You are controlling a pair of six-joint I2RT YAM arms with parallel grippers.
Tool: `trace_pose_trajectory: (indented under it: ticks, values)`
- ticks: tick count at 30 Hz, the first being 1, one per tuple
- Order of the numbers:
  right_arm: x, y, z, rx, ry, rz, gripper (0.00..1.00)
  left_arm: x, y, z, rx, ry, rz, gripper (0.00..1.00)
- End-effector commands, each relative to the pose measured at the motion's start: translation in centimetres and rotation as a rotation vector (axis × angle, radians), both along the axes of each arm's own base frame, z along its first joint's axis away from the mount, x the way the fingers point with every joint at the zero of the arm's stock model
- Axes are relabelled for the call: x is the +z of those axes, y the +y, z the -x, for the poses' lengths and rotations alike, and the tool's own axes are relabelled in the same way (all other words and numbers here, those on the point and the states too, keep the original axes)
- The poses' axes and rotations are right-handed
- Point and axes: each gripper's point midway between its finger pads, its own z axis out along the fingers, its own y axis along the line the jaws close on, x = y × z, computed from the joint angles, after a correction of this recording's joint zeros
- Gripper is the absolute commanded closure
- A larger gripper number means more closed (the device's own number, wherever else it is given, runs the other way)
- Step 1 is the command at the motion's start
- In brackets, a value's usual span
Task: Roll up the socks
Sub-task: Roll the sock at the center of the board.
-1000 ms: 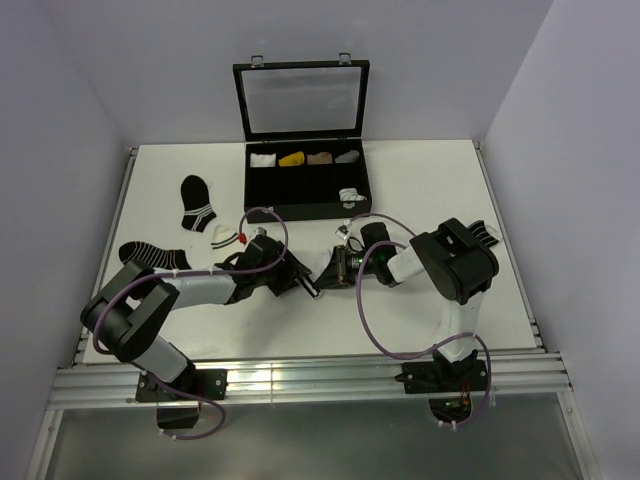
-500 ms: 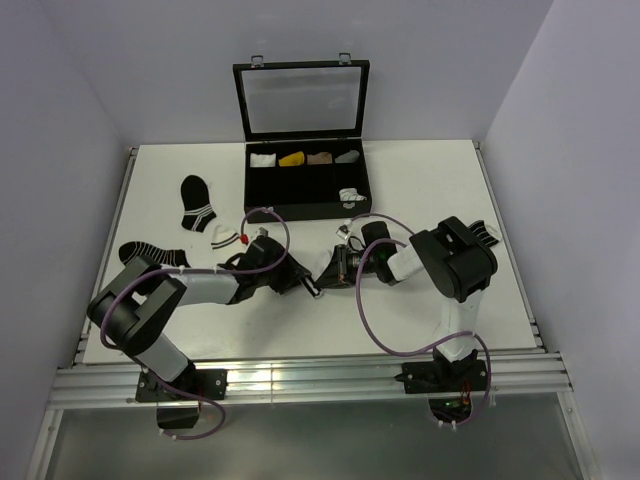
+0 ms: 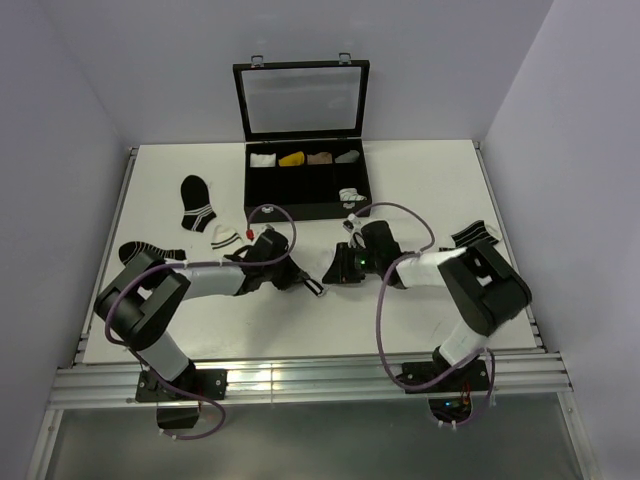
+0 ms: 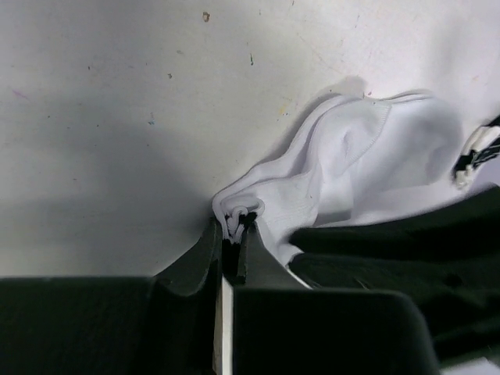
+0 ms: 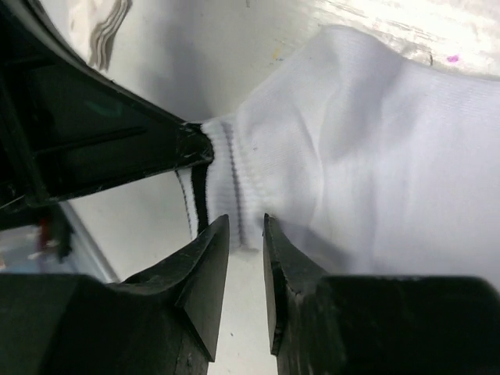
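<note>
— While both arms reach in toward the middle of the bench, what do the left fingers have hold of?

— They are pressed together on the white sock, right at its edge. A small pucker of cloth stands up between the tips.

— Which end of the sock is that?

— The black-banded cuff. From the right wrist you can see the left arm's dark tip biting the cuff just above the bands.

— And the right fingers?

— They stand slightly parted, tips down at the rim of the sock beside that same cuff. No cloth is clamped between them. Whether the tips touch the fabric, I cannot tell.

— Where does the sock lie?

— On the bench, between the two arms and on the near side of the black case. Its body spreads away from the left arm's pinch toward the right arm, rumpled with soft folds. From the top camera the arms hide nearly all of it.

— Anything else around?

— The case has its lid up. Left of it lie two black socks with white stripes and a cream sock, well apart from the pinch.
</note>
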Motion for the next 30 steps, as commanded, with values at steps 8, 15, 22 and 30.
trace_pose_trajectory:
  ticks: [8,15,22,30]
  values:
    - [3.3,-0.6,0.3,-0.048,-0.514,0.364,0.56,-2.9,4.1,1.8,-0.057,0.086,-0.313,1.00]
    - [3.9,1.7,1.1,0.012,-0.629,0.437,0.51,-2.5,3.6,1.6,-0.084,0.088,-0.313,1.00]
    - [3.0,4.1,2.3,0.073,-0.661,0.485,0.51,-2.4,3.6,1.6,-0.093,0.086,-0.314,1.00]
    - [2.1,4.9,1.9,0.076,-0.676,0.580,0.50,-2.4,3.4,1.7,-0.099,0.084,-0.306,1.00]
